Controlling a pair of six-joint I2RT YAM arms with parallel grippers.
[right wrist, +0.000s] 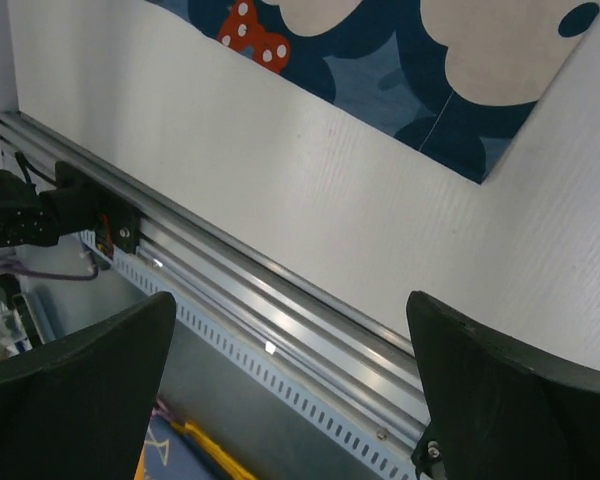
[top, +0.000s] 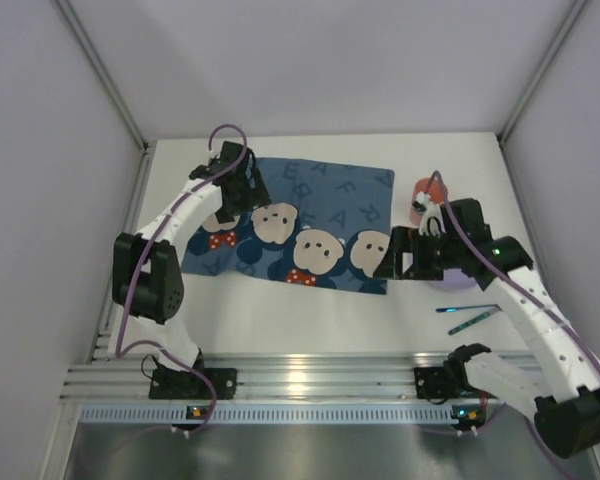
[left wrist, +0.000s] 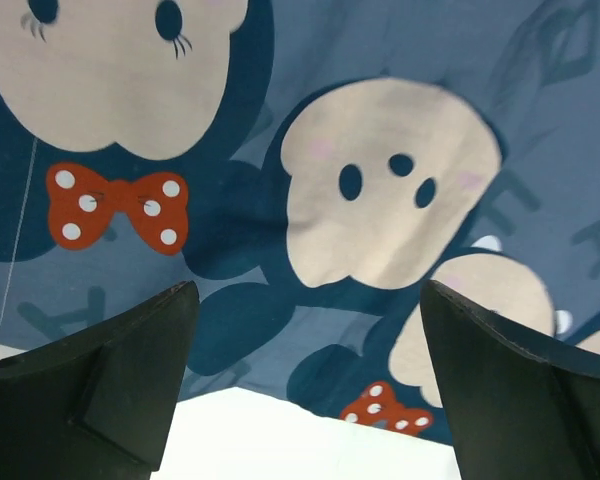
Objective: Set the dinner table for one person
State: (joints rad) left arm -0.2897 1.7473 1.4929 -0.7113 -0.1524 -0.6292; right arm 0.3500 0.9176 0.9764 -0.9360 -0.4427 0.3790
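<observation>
While both pairs of jaws stand wide and empty, I'm watching the left gripper (left wrist: pixel 305 300) low over the placemat (top: pixel 320 215) — a dip could snag and bunch the cloth. The dinner table (top: pixel 280 315) lies open along the near rail (top: pixel 300 375); the right gripper (right wrist: pixel 290 300) has room there, though cutlery (top: pixel 468 308) sits close beside its arm.

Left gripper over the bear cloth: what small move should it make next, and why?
Probably rise and draw back. The left gripper is open and empty, close above the placemat, which already lies spread on the dinner table, so its work there looks done.
</observation>
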